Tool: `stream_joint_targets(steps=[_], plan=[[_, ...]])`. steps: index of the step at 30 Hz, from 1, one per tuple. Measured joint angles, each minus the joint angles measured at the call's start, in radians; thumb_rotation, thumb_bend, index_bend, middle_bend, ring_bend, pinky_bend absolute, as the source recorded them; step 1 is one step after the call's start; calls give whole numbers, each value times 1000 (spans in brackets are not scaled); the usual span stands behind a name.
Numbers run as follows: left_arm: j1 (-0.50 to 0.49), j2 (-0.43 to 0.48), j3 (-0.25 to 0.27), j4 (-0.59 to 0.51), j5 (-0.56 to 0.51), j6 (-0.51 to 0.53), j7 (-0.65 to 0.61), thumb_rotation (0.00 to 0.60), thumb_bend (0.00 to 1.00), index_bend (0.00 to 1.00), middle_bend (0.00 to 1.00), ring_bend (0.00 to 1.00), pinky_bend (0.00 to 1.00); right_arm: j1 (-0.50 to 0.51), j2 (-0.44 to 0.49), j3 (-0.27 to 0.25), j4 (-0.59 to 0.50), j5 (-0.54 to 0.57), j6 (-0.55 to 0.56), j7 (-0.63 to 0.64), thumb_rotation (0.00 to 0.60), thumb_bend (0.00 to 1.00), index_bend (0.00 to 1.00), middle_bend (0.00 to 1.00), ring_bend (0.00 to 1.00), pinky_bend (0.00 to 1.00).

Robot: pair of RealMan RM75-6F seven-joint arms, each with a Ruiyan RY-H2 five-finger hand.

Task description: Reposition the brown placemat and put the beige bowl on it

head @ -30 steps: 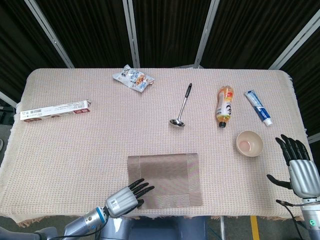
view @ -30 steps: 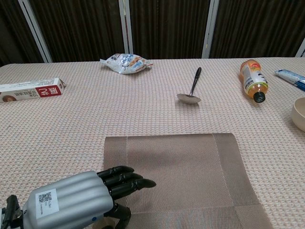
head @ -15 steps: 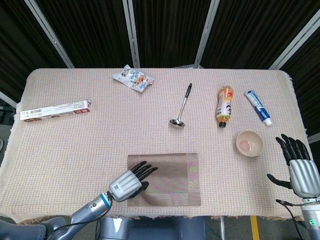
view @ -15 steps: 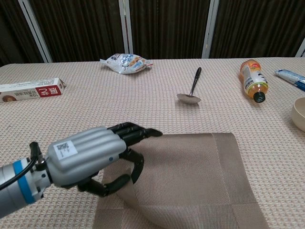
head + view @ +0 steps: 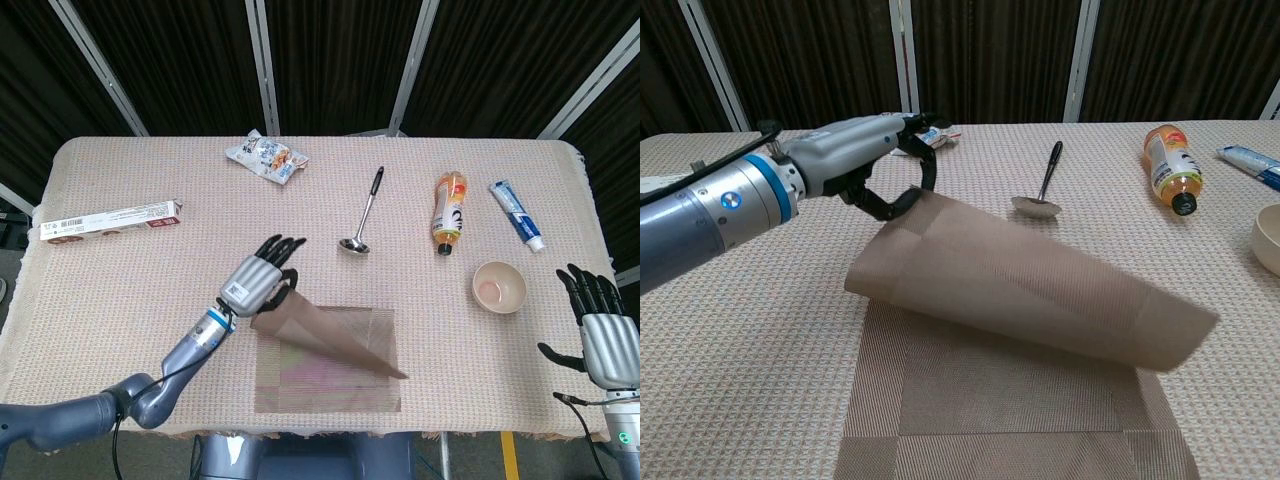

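The brown placemat (image 5: 330, 350) lies near the table's front edge, at the centre. My left hand (image 5: 262, 280) pinches its left part and holds it raised, so the mat curls over itself in a loose roll (image 5: 1020, 290) above its flat part (image 5: 1000, 430). In the chest view my left hand (image 5: 875, 165) sits at the roll's upper left end. The beige bowl (image 5: 499, 287) stands upright and empty on the right, cut by the frame edge in the chest view (image 5: 1270, 238). My right hand (image 5: 600, 335) hovers off the table's right front corner, fingers spread, holding nothing.
A metal ladle (image 5: 365, 212) lies just beyond the mat. An orange bottle (image 5: 449, 212) and a toothpaste tube (image 5: 517, 214) lie behind the bowl. A snack bag (image 5: 266, 157) sits at the back, and a long box (image 5: 110, 221) at the far left.
My left hand has risen and moved away from the front edge, carrying the mat's left part up and over into a curl. The right hand has barely shifted.
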Motion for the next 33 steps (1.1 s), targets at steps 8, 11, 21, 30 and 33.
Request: stream_joint_targets(steps=[8,11,21,30,33], plan=[[-8,33,-42,146,-90,-11,-94,600,562,666,0,0,0,4,-7,0,7,9,-12,-8,600,0,0,0,0,0],[14,58,-25,180,-91,3,-122,600,562,668,0,0,0,4,-8,-2,4,5,-12,-14,600,0,0,0,0,0],[125,159,104,202,-22,116,-149,600,181,136,0,0,0,7,-14,-12,0,-5,-21,-26,600,0,0,0,0,0],[209,252,125,101,-27,222,-118,600,0,0,0,0,0,21,-25,-39,3,-48,-51,-38,600,0,0,0,0,0],[248,299,125,28,-27,294,-93,600,0,0,0,0,0,38,-28,-56,3,-86,-80,-42,600,0,0,0,0,0]])
